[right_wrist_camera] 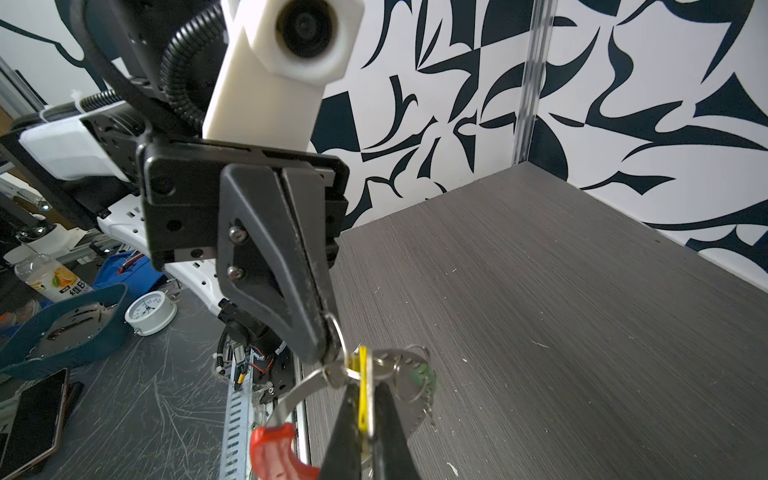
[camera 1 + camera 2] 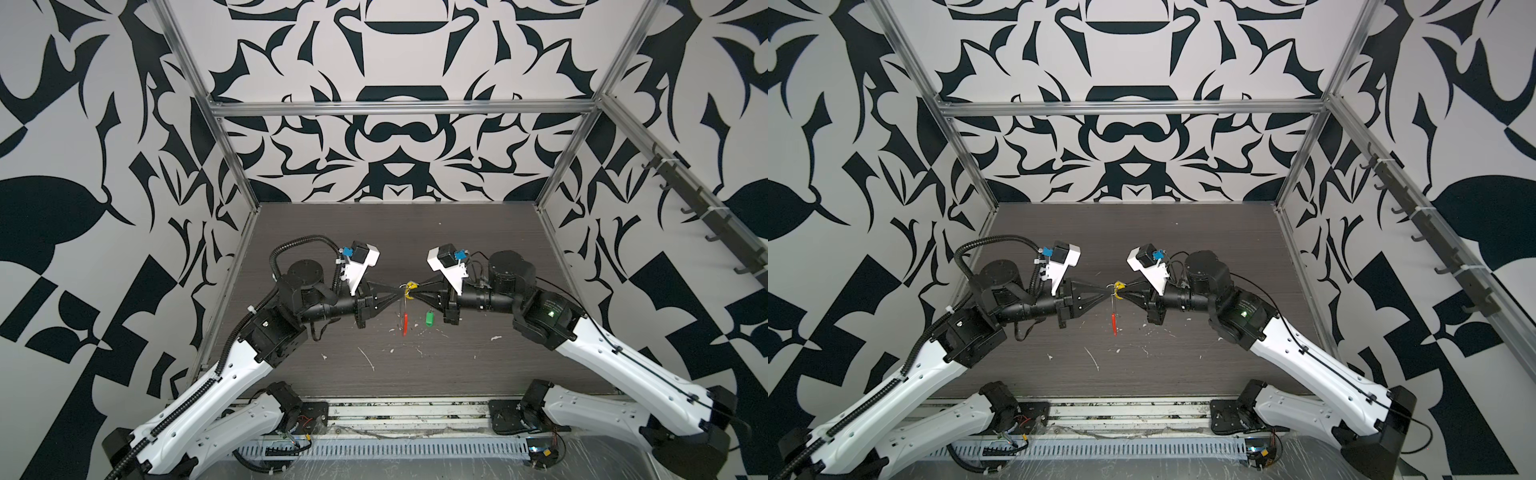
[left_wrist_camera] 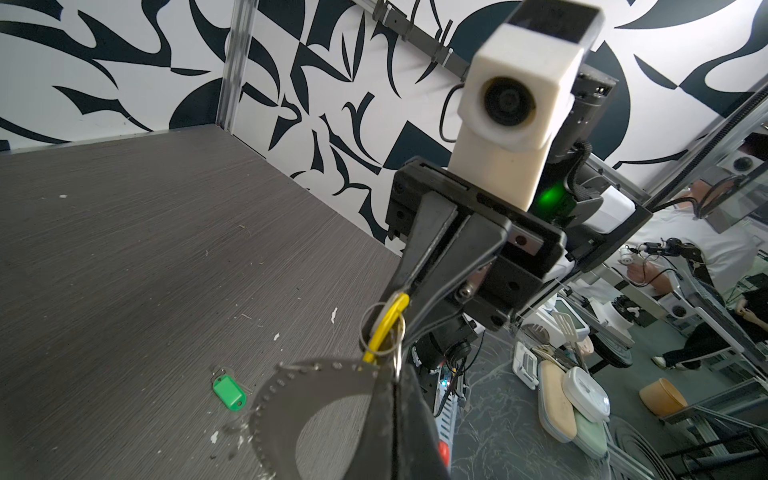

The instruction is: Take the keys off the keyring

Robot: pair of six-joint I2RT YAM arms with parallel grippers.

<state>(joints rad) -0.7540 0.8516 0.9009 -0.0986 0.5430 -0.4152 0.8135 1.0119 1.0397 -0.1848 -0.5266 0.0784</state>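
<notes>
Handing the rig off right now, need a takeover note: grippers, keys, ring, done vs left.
Left gripper: shut on the keyring, held above the table; its red-ended strip hangs down.
Right gripper: shut on the yellow key, which looks threaded on the ring.
Green key: off the ring, lying on the table.
Left to do: free the yellow key.

The keyring [image 1: 303, 386] runs off the view's edge at its red end [image 1: 276, 453].

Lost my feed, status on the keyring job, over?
Left gripper shut on keyring, midair. Right gripper shut on yellow key, not yet off. Green key off, on table. Nothing blocking.
</notes>
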